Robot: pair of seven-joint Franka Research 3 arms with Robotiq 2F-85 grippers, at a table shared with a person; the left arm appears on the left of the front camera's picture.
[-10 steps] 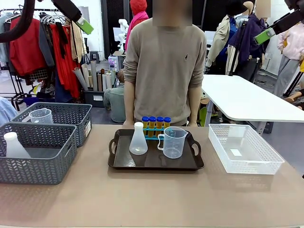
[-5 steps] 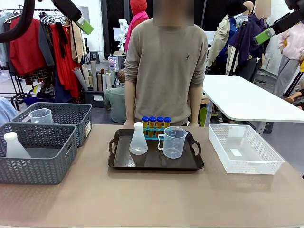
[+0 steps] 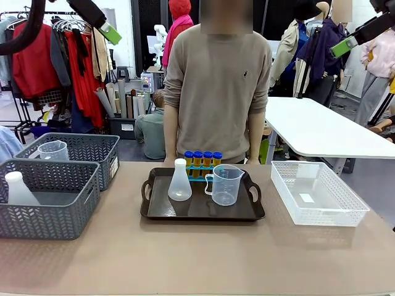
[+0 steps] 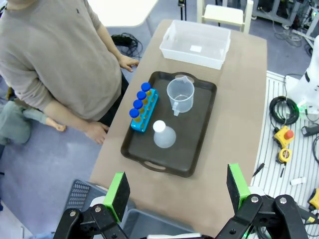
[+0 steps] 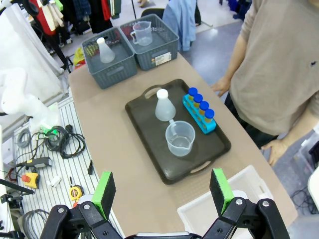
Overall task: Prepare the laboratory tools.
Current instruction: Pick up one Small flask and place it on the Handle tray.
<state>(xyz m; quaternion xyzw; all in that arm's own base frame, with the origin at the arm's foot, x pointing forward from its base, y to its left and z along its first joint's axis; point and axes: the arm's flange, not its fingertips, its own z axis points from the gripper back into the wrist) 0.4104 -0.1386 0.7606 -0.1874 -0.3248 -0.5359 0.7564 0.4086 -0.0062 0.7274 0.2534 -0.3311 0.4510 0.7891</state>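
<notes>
On the near left of the bench (image 3: 197, 265) two grey baskets (image 3: 49, 197) sit side by side, the nearer one holding a white flask (image 3: 17, 190) and the farther one a clear beaker (image 3: 53, 150). Toward the middle lies the black tray (image 3: 202, 211), and on it a white conical flask (image 3: 179, 180) stands upright beside a clear measuring beaker (image 3: 226, 184) with its handle toward the flask. Just behind them, at the tray's far edge, the blue rack (image 3: 202, 171) holds four yellow tubes (image 3: 203, 158) with blue caps. To the right, apart from the tray, rests a white mesh basket (image 3: 318, 193). At the far side a person (image 3: 216, 86) in a beige sweater stands with hands near the bench edge. Both arms hang high above: the left gripper (image 4: 174, 191) has its green-padded fingers spread wide with nothing between them, and the right gripper (image 5: 162, 191) is likewise fully spread and empty. Compared with a second ago, nothing on the bench has moved; only the person has shifted very slightly to the right.
</notes>
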